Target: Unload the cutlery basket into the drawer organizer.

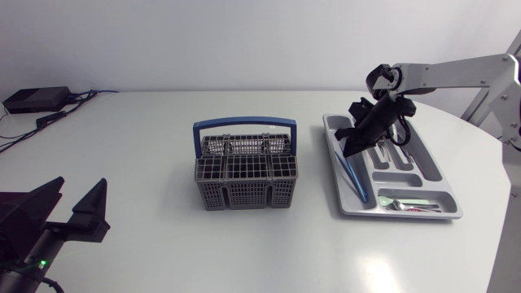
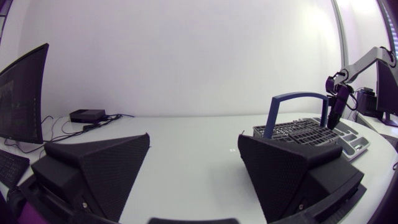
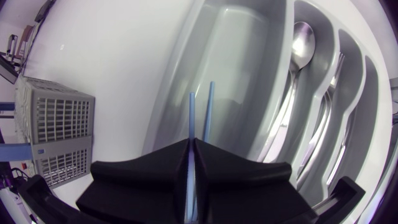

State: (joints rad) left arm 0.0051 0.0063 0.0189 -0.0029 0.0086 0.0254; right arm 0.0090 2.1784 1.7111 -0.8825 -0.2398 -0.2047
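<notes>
Glossy metal spoon (image 3: pixel 303 38), smooth plastic organizer (image 3: pixel 236 56)

No text, label, brand, number or sign can be read in any of the views.

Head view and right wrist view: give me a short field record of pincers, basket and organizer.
organizer: spoons lie in its shaped slots
basket: upright, handle raised, beside the organizer
right pincer: shut on two blue sticks, aimed into the organizer's long compartment
left pincer: open, empty, far from the basket
</notes>
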